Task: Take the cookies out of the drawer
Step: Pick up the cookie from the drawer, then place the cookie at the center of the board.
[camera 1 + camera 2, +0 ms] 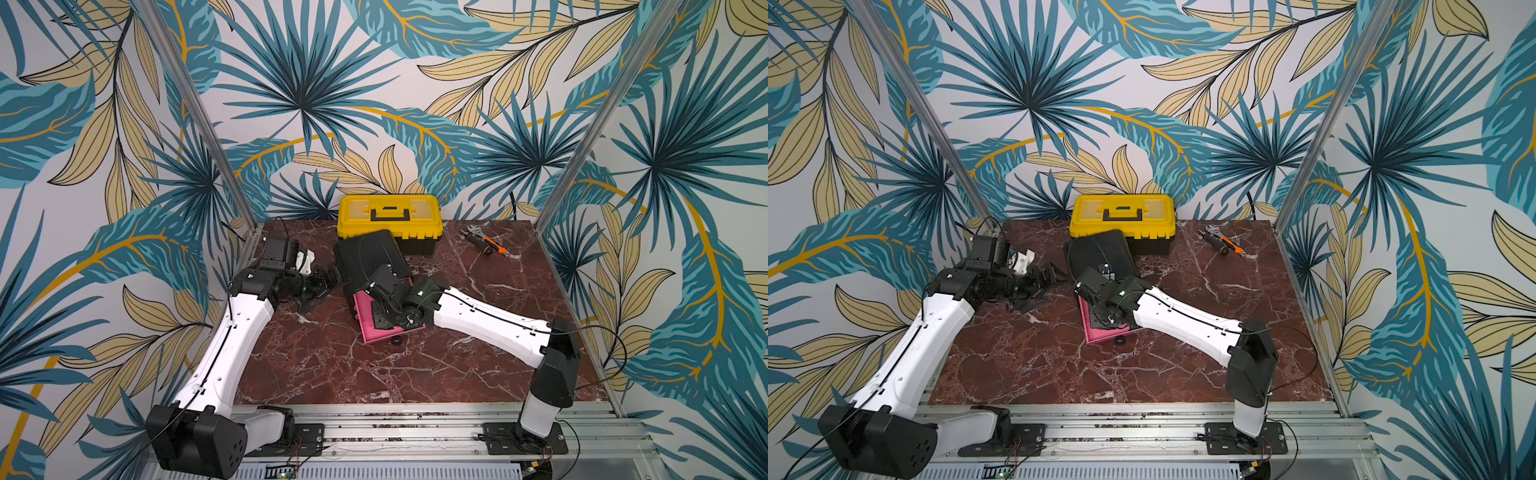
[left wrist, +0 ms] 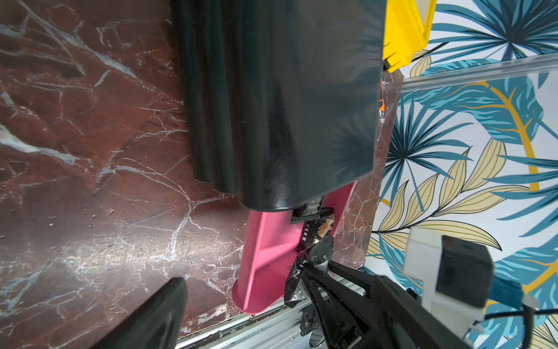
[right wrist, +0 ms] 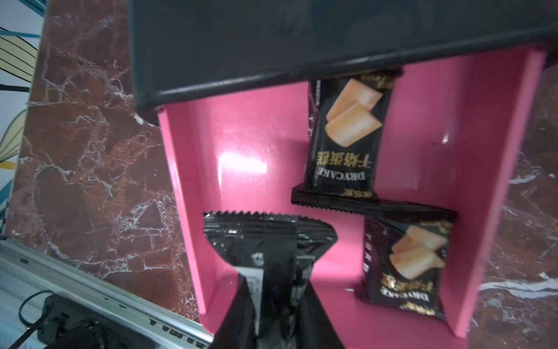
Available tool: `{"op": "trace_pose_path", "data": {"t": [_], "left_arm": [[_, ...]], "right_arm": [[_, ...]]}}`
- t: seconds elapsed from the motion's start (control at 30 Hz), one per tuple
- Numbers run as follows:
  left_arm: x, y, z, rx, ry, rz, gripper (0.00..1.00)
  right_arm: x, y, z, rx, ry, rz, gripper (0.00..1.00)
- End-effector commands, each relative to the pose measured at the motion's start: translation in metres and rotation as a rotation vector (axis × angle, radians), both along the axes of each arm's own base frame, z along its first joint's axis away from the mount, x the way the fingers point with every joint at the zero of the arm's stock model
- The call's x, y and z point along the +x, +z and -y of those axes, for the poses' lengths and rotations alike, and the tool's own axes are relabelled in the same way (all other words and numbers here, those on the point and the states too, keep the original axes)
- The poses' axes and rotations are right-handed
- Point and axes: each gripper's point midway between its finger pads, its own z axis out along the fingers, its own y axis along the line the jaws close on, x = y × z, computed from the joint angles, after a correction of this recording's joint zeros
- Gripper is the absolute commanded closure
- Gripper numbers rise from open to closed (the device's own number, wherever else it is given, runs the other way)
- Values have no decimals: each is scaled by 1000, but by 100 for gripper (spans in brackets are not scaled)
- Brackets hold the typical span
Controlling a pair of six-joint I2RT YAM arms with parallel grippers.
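The pink drawer [image 3: 241,145] stands pulled out of the black cabinet [image 1: 370,253] near the table's middle. Two black cookies packets printed with tan biscuits lie in it, one [image 3: 344,133] close to the cabinet, the other [image 3: 407,263] nearer the drawer's front. My right gripper [image 3: 274,284] is inside the drawer, shut on a third black packet [image 3: 265,238], which shows its plain back side. The left wrist view shows that held packet [image 2: 297,284] at the drawer's edge. My left gripper [image 1: 332,277] hovers open and empty just left of the cabinet.
A yellow toolbox [image 1: 388,218] stands behind the cabinet at the back wall. Orange-and-black hand tools [image 1: 484,243] lie at the back right. A small black knob [image 1: 397,341] is fixed to the middle of the drawer's front as its handle. An aluminium rail [image 1: 415,419] runs along the front edge.
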Motion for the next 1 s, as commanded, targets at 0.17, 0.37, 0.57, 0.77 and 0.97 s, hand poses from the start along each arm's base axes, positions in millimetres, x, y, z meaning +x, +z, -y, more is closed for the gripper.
{"op": "trace_pose_path", "data": {"t": [0.17, 0.37, 0.57, 0.77, 0.97], "left_arm": [[21, 54, 29, -74, -2, 138, 0], [40, 85, 64, -112, -45, 249, 0], [53, 82, 106, -164, -67, 204, 0], [70, 65, 138, -160, -33, 192, 0], [57, 43, 131, -53, -7, 136, 0]], "right_arm": [[1, 59, 50, 35, -28, 81, 87], [18, 70, 102, 91, -72, 49, 88], [37, 55, 162, 68, -119, 10, 88], [66, 1, 198, -39, -135, -98, 89], [94, -43, 211, -77, -147, -189, 89]]}}
